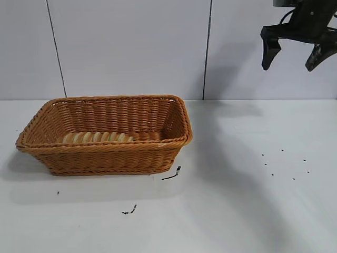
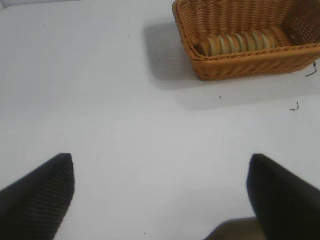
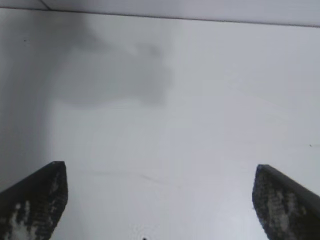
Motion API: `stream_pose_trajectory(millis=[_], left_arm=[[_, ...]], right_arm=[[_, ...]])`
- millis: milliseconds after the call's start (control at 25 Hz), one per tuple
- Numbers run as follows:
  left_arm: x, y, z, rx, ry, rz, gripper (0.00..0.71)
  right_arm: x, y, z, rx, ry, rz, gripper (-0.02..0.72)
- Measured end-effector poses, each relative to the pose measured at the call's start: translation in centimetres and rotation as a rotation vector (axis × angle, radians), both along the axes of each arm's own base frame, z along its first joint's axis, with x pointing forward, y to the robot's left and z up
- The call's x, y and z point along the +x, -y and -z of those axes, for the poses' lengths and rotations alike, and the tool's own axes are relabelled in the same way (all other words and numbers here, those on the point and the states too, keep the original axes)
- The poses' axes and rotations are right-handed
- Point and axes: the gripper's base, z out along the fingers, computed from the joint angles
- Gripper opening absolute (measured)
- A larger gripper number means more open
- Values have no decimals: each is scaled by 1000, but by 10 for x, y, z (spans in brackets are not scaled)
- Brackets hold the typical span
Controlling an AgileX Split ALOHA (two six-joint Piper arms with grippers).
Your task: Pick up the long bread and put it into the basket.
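The long bread (image 1: 97, 137) lies inside the orange-brown wicker basket (image 1: 105, 155) at the table's left, along its near wall. Both also show in the left wrist view: the bread (image 2: 239, 43) in the basket (image 2: 250, 65). My right gripper (image 1: 298, 62) hangs open and empty high at the upper right, well away from the basket. In the right wrist view its two fingers (image 3: 37, 197) stand wide apart over bare table. My left gripper (image 2: 161, 175) is out of the exterior view; in its own wrist view it is open and empty over bare table, far from the basket.
The white table (image 1: 237, 200) carries small dark specks at the right (image 1: 284, 164) and dark scraps in front of the basket (image 1: 171, 175). A white panelled wall stands behind.
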Motion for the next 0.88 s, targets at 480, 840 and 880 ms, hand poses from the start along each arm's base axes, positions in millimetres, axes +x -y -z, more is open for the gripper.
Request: stream_pose_trajectory(millis=[480,840,880], left_arm=[[0,0,0,0,0,0,696],[0,0,0,0,0,0,696],[0,0,0,0,0,0,696]], right_arm=[[-90,-2,-49,-9,-58,-6,693],[-243,-3,-62,-33,-118,-12,693],[-261,-4,-60,-34,-116,-12,693]])
